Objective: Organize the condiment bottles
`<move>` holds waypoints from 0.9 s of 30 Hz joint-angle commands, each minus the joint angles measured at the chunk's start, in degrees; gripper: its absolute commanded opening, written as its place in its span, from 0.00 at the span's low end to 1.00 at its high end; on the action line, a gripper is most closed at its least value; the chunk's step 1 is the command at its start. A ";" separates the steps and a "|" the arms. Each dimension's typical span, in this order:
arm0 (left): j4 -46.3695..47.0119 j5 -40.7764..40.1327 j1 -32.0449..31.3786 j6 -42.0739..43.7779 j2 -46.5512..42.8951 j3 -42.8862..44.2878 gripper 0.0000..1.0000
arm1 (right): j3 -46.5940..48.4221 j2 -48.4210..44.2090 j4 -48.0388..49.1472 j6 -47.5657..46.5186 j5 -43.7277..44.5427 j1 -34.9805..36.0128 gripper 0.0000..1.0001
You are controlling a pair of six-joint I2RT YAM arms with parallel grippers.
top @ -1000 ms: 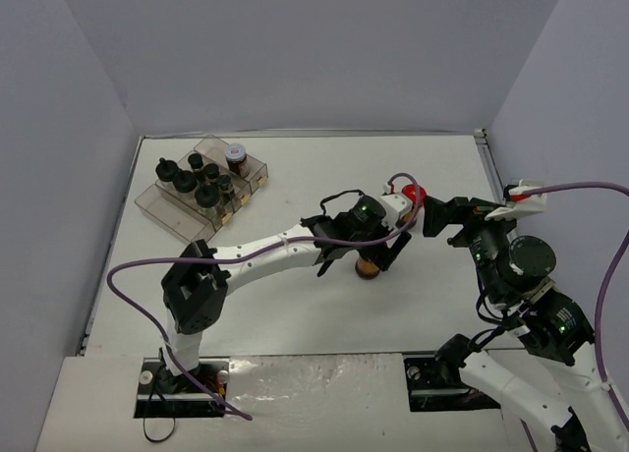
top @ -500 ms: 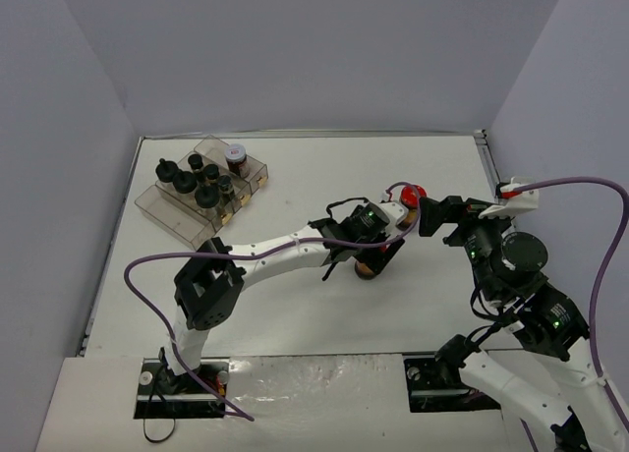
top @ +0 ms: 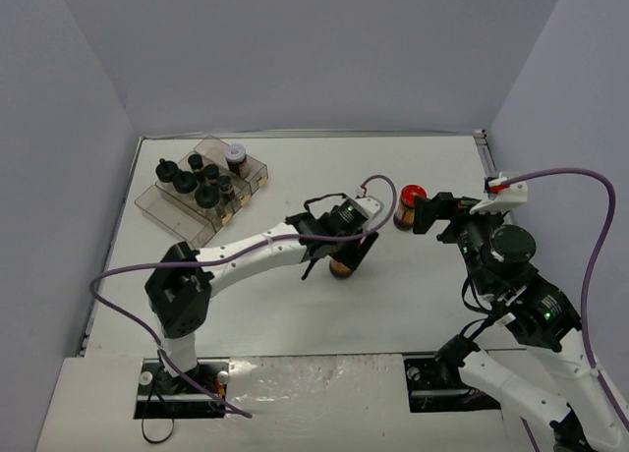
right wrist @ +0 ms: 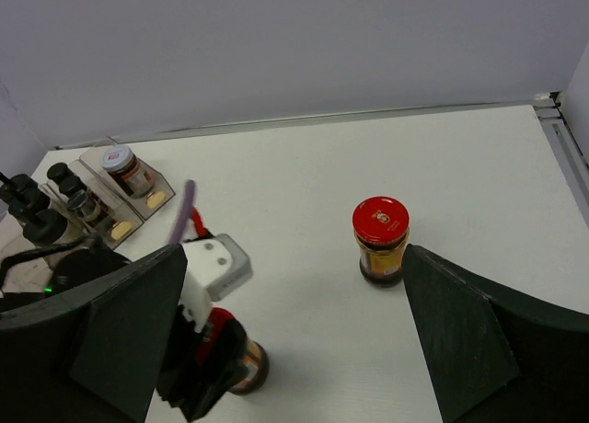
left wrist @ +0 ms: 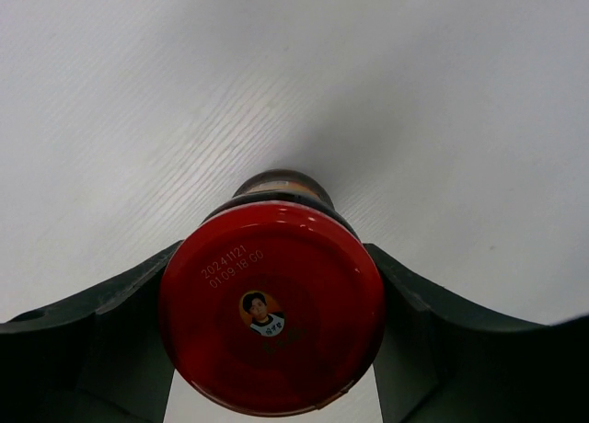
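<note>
Fingers of the left gripper (left wrist: 273, 257) hug a jar with a red lid (left wrist: 271, 317), one on each side of the lid and touching it. So this gripper is clamped on the jar. The jar is tilted near the middle of the table (top: 295, 314) and has brown stuff inside. I cannot tell if its bottom is on the table or just off it.

The right gripper (right wrist: 294, 257) has its fingers wide apart and holds nothing. The other red-lid jar (right wrist: 381, 241) stands on the table in front of it, apart from both fingers.

Far off at the back left is the clear tray (top: 154, 204). The black-top jars (top: 185, 180) and the white-top jar (top: 235, 155) sit in it.

I think the step now is taking the held jar to the tray. Next the left arm needs to lift it, carry it back and left, and set it in a free slot without bumping the jars there. The grip looks high up, at the lid, so the jar could tip further if the arm goes fast.
</note>
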 commanded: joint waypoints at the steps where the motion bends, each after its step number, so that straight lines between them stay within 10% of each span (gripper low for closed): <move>1: -2.70 -5.68 8.18 -2.76 -16.99 0.58 0.00 | 1.37 4.87 4.24 -0.12 -1.55 -0.37 1.00; 12: -14.54 -6.51 35.86 -1.57 -30.91 0.70 0.00 | 2.50 10.87 8.68 -1.06 -9.00 -0.45 1.00; 27: -12.23 -0.09 65.99 -4.25 -20.26 7.24 0.00 | 0.25 10.39 9.29 -1.15 -12.44 -0.45 1.00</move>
